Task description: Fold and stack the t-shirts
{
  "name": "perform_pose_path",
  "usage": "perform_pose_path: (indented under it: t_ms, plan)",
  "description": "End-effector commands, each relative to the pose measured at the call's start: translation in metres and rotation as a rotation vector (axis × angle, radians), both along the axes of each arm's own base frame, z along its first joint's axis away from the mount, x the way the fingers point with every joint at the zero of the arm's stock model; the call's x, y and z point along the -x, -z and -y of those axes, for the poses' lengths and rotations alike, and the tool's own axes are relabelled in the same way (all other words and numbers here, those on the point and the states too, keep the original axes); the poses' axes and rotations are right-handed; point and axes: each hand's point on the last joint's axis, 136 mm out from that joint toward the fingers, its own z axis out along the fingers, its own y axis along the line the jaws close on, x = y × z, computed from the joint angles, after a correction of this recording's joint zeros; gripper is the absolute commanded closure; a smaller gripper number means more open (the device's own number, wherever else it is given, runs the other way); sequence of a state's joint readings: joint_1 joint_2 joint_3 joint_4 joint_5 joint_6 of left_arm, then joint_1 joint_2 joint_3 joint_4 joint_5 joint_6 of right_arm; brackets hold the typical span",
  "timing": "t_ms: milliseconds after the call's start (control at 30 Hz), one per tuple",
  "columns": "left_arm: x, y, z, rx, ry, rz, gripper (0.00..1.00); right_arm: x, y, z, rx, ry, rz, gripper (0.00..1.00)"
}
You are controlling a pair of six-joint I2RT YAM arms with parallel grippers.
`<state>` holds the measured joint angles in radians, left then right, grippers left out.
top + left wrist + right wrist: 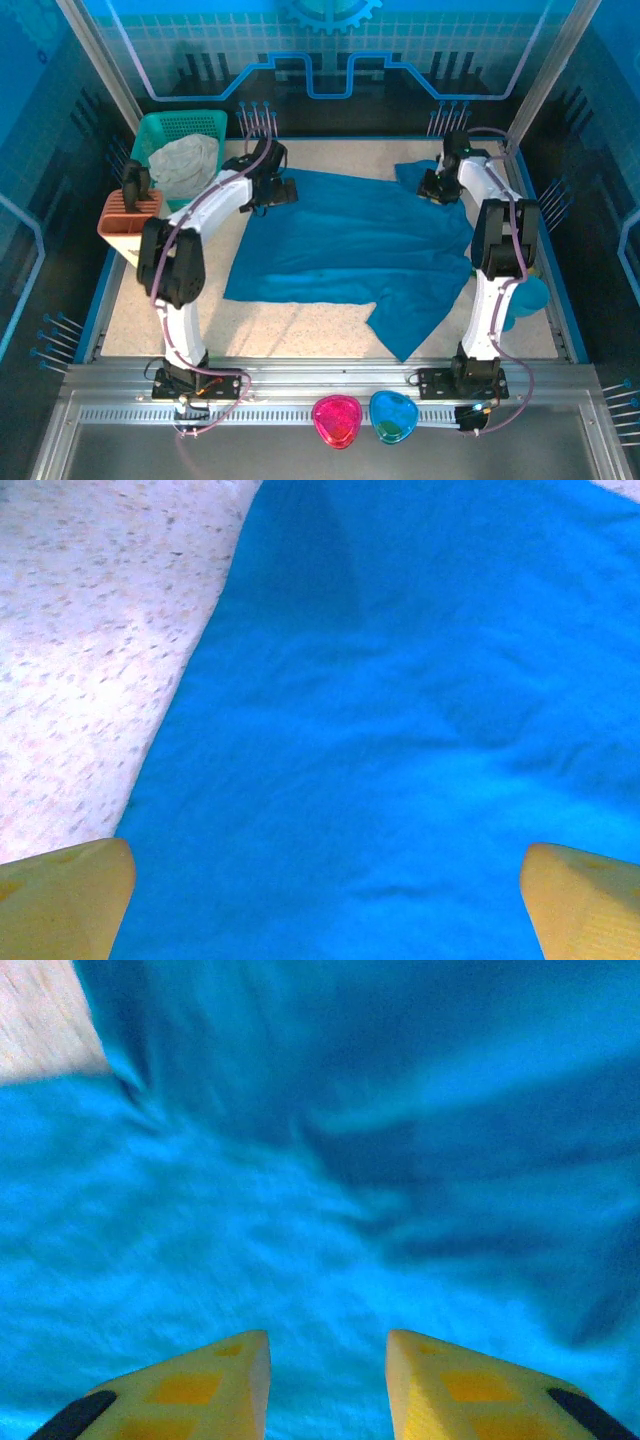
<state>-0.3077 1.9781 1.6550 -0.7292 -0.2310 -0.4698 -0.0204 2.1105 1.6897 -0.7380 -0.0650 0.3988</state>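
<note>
A teal-blue t-shirt (350,240) lies spread across the speckled table (300,325), with one flap reaching toward the near edge. My left gripper (278,190) hovers over the shirt's far-left corner. In the left wrist view its yellow fingers (60,895) stand wide apart over flat cloth (400,730), so the left gripper (325,865) is open with nothing in it. My right gripper (432,188) is at the far-right corner, over bunched fabric. In the right wrist view the right gripper (328,1345) is open with a narrow gap, above wrinkled cloth (330,1160).
A green basket (165,128) holding pale grey cloth (190,165) stands at the far left. An orange rack (130,215) sits just in front of it. A pink (337,420) and a blue (394,415) heart-shaped dish rest on the near rail. Bare tabletop shows at the near left.
</note>
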Motion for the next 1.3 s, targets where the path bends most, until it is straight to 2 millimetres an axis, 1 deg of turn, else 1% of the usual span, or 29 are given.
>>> perform_pose_path:
  t_ms: [0,67,133,200,300,400,467,567,700,867,1000,1100,1167,1267]
  plan:
    - [-0.009,0.034,0.008,0.008,0.051,-0.096,0.01,0.029,-0.008,-0.018,-0.023,-0.025,0.008,0.64]
    - [-0.016,0.049,0.010,0.001,0.055,-0.124,0.01,0.050,0.000,-0.019,-0.018,-0.023,-0.004,0.63]
    - [-0.018,0.063,0.010,-0.012,0.056,-0.150,0.01,0.070,0.006,-0.017,-0.012,-0.018,-0.015,0.62]
    - [-0.017,0.073,0.009,-0.019,0.051,-0.167,0.01,0.083,0.012,-0.015,-0.001,-0.019,-0.028,0.62]
    - [-0.011,0.086,0.007,-0.013,0.034,-0.189,0.01,0.095,0.023,-0.011,0.014,-0.016,-0.062,0.62]
    - [-0.003,0.097,0.007,0.047,-0.008,-0.202,0.01,0.097,0.038,-0.009,0.012,-0.004,-0.100,0.63]
    - [0.000,0.105,0.007,0.094,-0.039,-0.206,0.01,0.094,0.048,-0.010,0.004,0.011,-0.113,0.63]
    - [-0.001,0.111,0.004,0.108,-0.061,-0.220,0.01,0.083,0.058,-0.010,-0.003,0.029,-0.129,0.63]
    - [-0.006,0.114,-0.002,0.107,-0.081,-0.224,0.01,0.061,0.062,-0.008,0.009,0.037,-0.131,0.66]
    - [-0.014,0.120,-0.013,0.111,-0.109,-0.230,0.01,0.027,0.063,-0.004,-0.003,0.051,-0.095,0.65]
    - [-0.023,0.121,-0.021,0.114,-0.119,-0.225,0.01,-0.003,0.056,-0.002,-0.030,0.051,-0.064,0.63]
    - [-0.031,0.116,-0.030,0.103,-0.124,-0.214,0.01,-0.021,0.047,0.000,-0.032,0.042,-0.042,0.63]
    - [-0.035,0.112,-0.037,0.088,-0.131,-0.208,0.01,-0.025,0.040,0.000,-0.039,0.037,-0.040,0.63]
    - [-0.035,0.103,-0.047,0.059,-0.152,-0.198,0.01,-0.022,0.027,-0.002,-0.047,0.036,-0.019,0.62]
